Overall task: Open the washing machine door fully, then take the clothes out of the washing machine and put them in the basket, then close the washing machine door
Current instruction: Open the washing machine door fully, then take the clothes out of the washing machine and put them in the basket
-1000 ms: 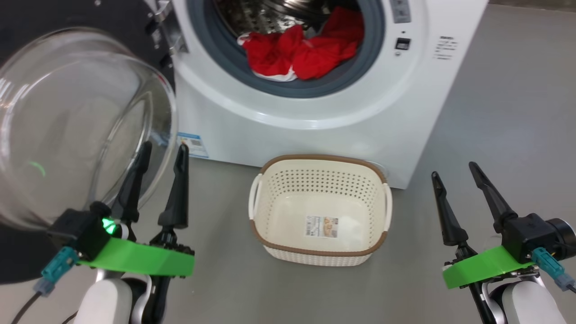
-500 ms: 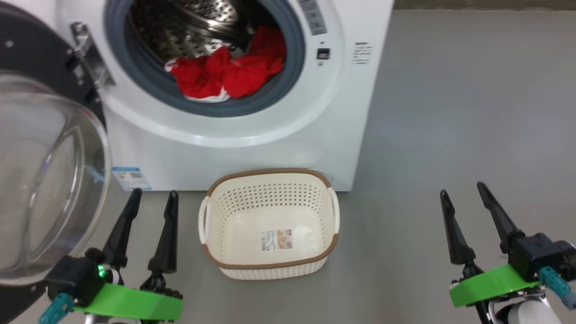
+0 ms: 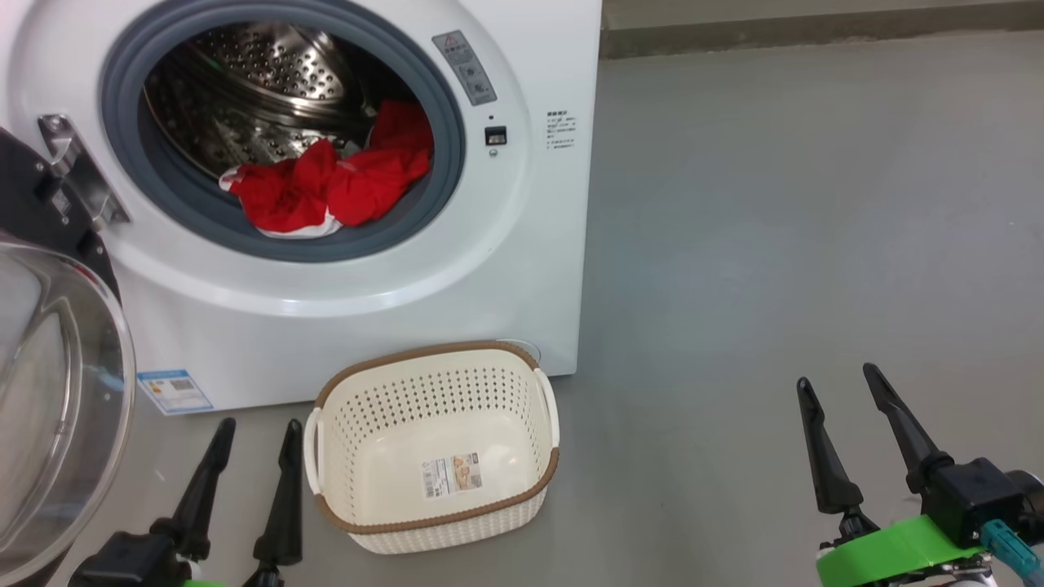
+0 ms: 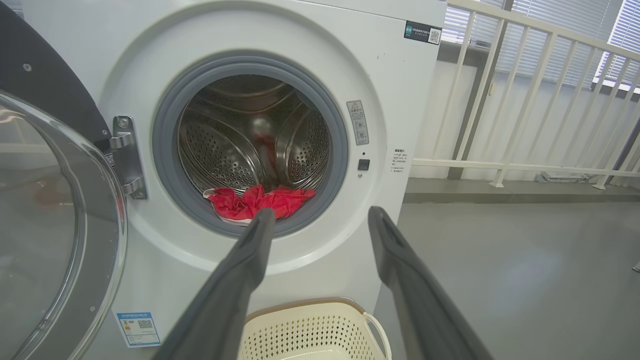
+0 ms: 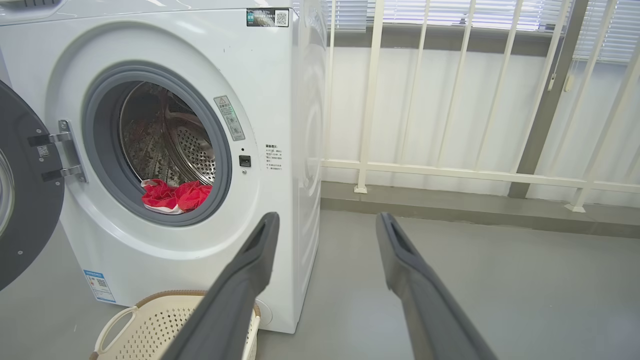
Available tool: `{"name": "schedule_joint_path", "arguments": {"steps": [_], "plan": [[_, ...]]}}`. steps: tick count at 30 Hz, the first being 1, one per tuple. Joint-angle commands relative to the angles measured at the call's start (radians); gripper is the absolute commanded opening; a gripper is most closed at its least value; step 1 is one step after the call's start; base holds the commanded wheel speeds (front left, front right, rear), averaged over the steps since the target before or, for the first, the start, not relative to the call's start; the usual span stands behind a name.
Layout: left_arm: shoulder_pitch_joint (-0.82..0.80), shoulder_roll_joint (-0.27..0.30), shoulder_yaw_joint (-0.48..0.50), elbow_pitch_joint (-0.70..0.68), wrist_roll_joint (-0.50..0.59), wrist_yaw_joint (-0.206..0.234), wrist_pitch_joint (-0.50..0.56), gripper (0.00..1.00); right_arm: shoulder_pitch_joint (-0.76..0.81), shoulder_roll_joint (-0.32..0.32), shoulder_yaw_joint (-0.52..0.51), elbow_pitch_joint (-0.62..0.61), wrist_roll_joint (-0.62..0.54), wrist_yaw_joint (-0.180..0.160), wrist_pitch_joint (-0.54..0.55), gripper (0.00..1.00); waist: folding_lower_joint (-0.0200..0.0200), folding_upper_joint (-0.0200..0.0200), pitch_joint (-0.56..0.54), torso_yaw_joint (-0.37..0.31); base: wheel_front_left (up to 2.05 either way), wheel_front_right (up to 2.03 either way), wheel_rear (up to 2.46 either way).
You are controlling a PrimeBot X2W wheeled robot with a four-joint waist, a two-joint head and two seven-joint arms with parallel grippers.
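Observation:
The white washing machine (image 3: 506, 269) stands with its door (image 3: 49, 391) swung open to the left, glass bowl facing me. Red clothes (image 3: 326, 191) with white trim lie at the front of the steel drum, on the grey gasket's lower lip. The cream basket (image 3: 440, 352) sits empty on the floor right before the machine. My left gripper (image 3: 259, 425) is open and empty, just left of the basket. My right gripper (image 3: 838, 377) is open and empty, far right over bare floor. In the left wrist view the left gripper (image 4: 321, 212) points at the clothes (image 4: 260, 200). In the right wrist view the right gripper (image 5: 327, 217) points past the machine's right side.
A white railing (image 5: 450, 100) and a low kerb run behind and to the right of the machine. Grey floor (image 3: 775, 244) stretches wide on the right. The open door (image 4: 55, 225) takes up the space on my left.
The head camera has swung, so the machine, basket and door sit further left and lower in the picture. Both grippers stay open and empty. The clothes lie as before.

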Motion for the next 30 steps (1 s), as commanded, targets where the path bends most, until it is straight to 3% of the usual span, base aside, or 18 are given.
{"name": "schedule_joint_path", "arguments": {"steps": [1,30], "plan": [[-0.009,0.017,0.038,-0.022,0.005,0.010,-0.011,1.00,-0.005,-0.008,0.021,-0.033,0.014,0.006,-0.006,1.00,0.0000,0.0000,-0.014,-0.010,0.00,0.00,0.00],[0.074,0.027,0.052,0.023,-0.026,0.047,0.007,1.00,0.058,-0.008,-0.002,-0.048,0.030,0.006,-0.006,1.00,0.0000,0.0000,-0.081,-0.006,0.00,0.00,0.00]]}}
